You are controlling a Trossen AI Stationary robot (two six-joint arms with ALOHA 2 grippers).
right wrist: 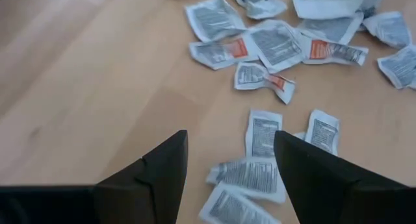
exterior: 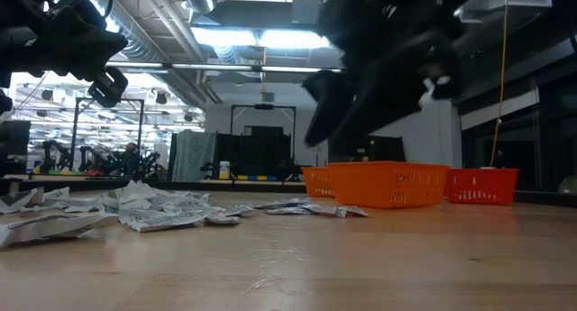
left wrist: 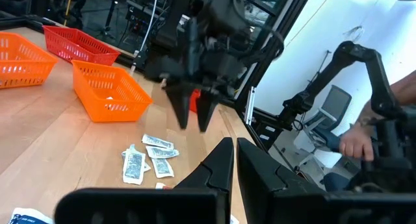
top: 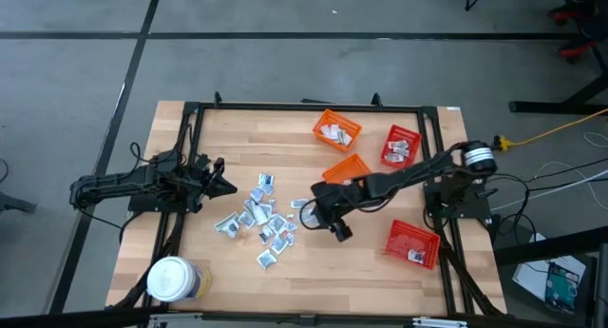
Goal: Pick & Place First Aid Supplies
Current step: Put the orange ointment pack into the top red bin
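Nearest the pile's near side, a white-lidded jar [top: 171,279] stands on the tabletop [top: 237,138]. The first aid sachets [top: 258,219] lie scattered mid-table, ready for sorting. Just right of that pile the right gripper [top: 331,217] hovers, jaws released and empty, apparently lining up a pick. Left of the pile the left gripper [top: 226,186] waits, jaws clenched on nothing. Beyond, orange baskets [top: 337,130] and red baskets [top: 400,145] await packets.

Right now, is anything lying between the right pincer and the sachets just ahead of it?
No. In the right wrist view, nothing lies between the open right pincer and the nearest sachets, which show between and below its jaws.
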